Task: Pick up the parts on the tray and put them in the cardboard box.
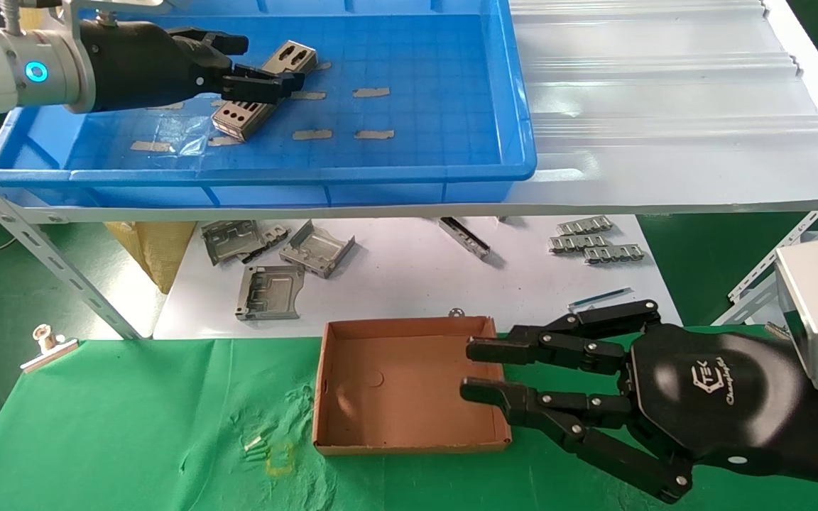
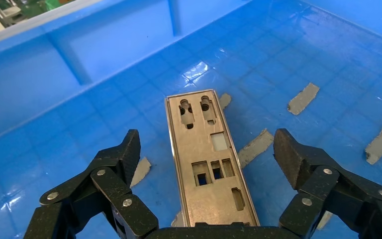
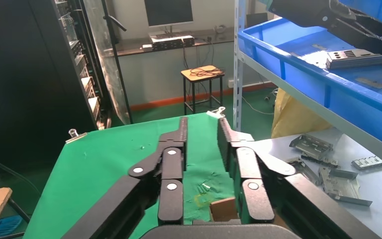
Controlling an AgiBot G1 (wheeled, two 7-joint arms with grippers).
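One part (image 1: 242,117), a thin silver plate with punched cutouts, lies flat on the floor of the blue tray (image 1: 451,106). My left gripper (image 1: 249,65) hangs over its middle. In the left wrist view the plate (image 2: 206,164) runs between the spread fingers of that gripper (image 2: 207,139), which is open and touches neither edge. The brown cardboard box (image 1: 395,383) sits on the green cloth with nothing in it. My right gripper (image 1: 467,369) hovers over the box's right wall, nearly closed and holding nothing; in its own wrist view that gripper (image 3: 202,122) also holds nothing.
Beige tape scraps (image 1: 371,92) dot the tray floor. A ribbed white sheet (image 1: 664,106) lies right of the tray. Under the shelf lie bent grey brackets (image 1: 270,291) and ridged strips (image 1: 593,241). A metal clip (image 1: 47,344) sits at the cloth's left edge.
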